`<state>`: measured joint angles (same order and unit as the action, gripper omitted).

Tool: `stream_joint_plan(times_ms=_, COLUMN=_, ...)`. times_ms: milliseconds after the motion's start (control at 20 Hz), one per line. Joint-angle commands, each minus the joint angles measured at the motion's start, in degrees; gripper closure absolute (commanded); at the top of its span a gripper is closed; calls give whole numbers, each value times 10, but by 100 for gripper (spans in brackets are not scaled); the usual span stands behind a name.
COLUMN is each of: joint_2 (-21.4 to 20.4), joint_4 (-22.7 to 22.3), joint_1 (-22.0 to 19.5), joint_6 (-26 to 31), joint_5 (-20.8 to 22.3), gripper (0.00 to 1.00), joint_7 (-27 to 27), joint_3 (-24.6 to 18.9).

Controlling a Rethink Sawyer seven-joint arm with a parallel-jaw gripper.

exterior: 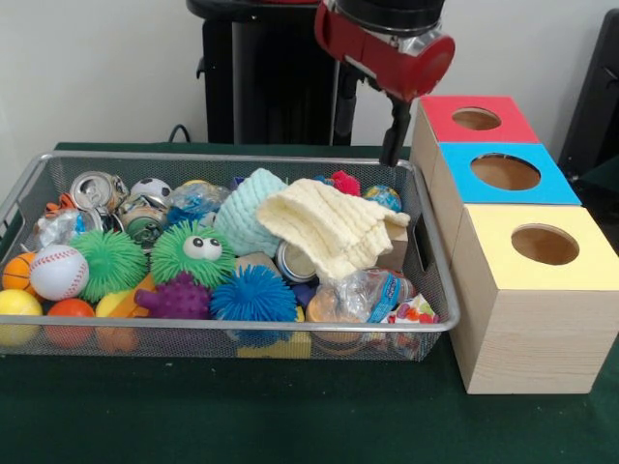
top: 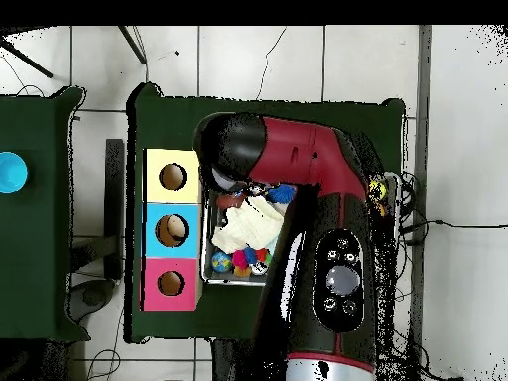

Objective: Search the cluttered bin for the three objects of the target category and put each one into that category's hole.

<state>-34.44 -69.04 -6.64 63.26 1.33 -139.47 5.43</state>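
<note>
The wire-mesh bin [exterior: 222,327] is full of toys and cloth. A wrinkly clear bottle with a blue-and-white label [exterior: 366,293] lies at its front right. A second clear bottle [exterior: 195,200] lies near the far rim, and a third [exterior: 55,228] lies at the far left beside a can. My gripper [exterior: 394,135] hangs from the red and black arm [exterior: 387,43] above the bin's front right corner, next to the yellow-topped box, holding nothing I can see. In the overhead view the arm [top: 298,198] covers most of the bin [top: 205,260] and hides the gripper.
Three wooden boxes with round holes stand right of the bin: red top [exterior: 476,118], blue top [exterior: 505,172], yellow top [exterior: 545,245]. A cream knitted cloth [exterior: 334,227], a mint one [exterior: 247,208], shiny cans [exterior: 93,188], spiky balls and a baseball [exterior: 58,271] fill the bin.
</note>
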Motion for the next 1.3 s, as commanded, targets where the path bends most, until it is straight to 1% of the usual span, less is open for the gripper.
stream_joint_plan(times_ms=50, joint_2=76, joint_4=-19, joint_1=-26, joint_6=-21, joint_5=22, gripper=0, joint_7=73, joint_3=-69)
stream_joint_plan(times_ms=150, joint_2=87, joint_4=-17, joint_1=-27, joint_6=-35, joint_5=24, gripper=0, joint_7=71, joint_3=-73)
stream_joint_plan(times_ms=350, joint_2=95, joint_4=-19, joint_1=-25, joint_6=-52, joint_5=28, gripper=0, joint_7=64, joint_3=-77)
stream_joint_plan(times_ms=650, joint_2=115, joint_4=-24, joint_1=-19, joint_6=-105, joint_5=38, gripper=0, joint_7=49, joint_3=-78)
stream_joint_plan(times_ms=950, joint_2=125, joint_4=-22, joint_1=-15, joint_6=-116, joint_5=34, gripper=0, joint_7=40, joint_3=-75)
stream_joint_plan(times_ms=1100, joint_2=134, joint_4=-21, joint_1=-20, joint_6=-129, joint_5=30, gripper=0, joint_7=44, joint_3=-79)
stream_joint_plan(times_ms=1300, joint_2=143, joint_4=-11, joint_1=-26, joint_6=-129, joint_5=29, gripper=0, joint_7=53, joint_3=-82)
